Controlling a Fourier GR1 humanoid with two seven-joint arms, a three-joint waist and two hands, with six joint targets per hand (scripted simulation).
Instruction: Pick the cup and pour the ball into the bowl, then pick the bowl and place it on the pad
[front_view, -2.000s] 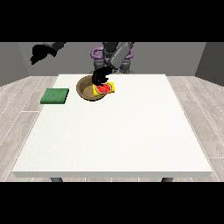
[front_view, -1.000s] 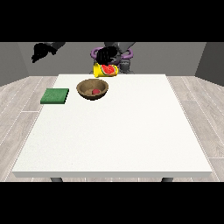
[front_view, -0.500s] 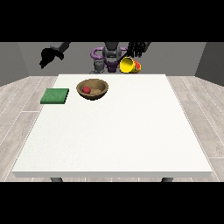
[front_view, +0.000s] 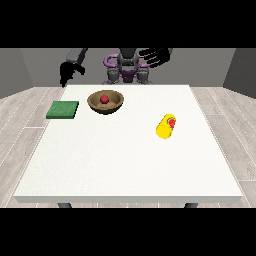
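A brown wooden bowl (front_view: 105, 102) stands on the white table (front_view: 130, 150) near its far edge, with a red ball (front_view: 104, 99) inside it. A yellow cup (front_view: 166, 125) with a red mark lies on its side on the table, right of the middle, touched by no hand. The green pad (front_view: 63, 109) lies flat to the left of the bowl. The hand at the view's right (front_view: 156, 56) hovers high above the far edge with fingers spread. The hand at the view's left (front_view: 68, 73) hangs above the far left corner, fingers pointing down and relaxed.
The robot's torso (front_view: 127, 67) stands behind the table's far edge. Wooden floor surrounds the table on all sides.
The yellow cup has left the hand at the view's right and now lies on the table. That hand has opened and stayed high. The other hand has come lower, closer to the table.
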